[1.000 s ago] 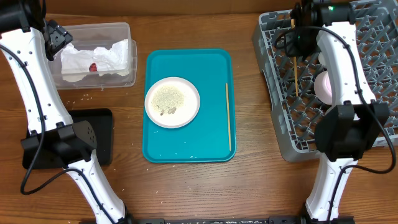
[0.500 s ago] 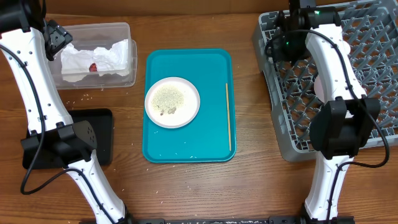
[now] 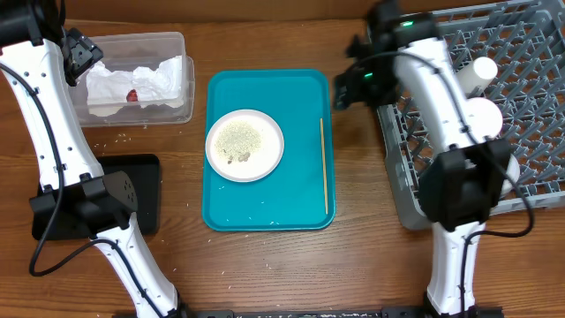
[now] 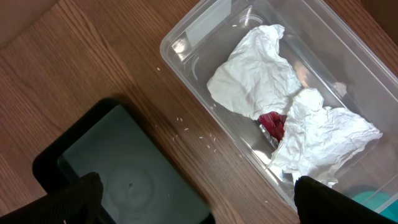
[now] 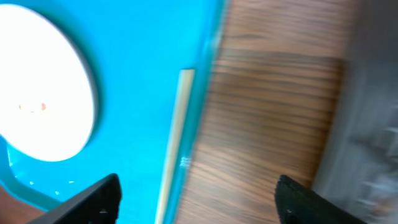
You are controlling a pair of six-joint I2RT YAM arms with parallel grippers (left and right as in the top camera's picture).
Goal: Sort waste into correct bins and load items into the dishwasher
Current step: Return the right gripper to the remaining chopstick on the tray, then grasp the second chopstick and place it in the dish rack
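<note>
A round pale plate [image 3: 270, 132] flecked with rice scraps [image 3: 237, 140] sits on the smooth teal tray [image 3: 265, 208], with a slim wooden chopstick [image 3: 324, 168] at its 3 o'clock. The left jaws and right jaws stand spread, empty.

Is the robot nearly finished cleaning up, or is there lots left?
About halfway. Done: the napkins and red wrapper are in the clear tub, and three white dishes sit in the grey rack. In hand: nothing; the right fingers are open over the teal tray edge, beside the chopstick. Left: that chopstick, the plate with its food scraps, and rice grains on the table by the tub.
</note>
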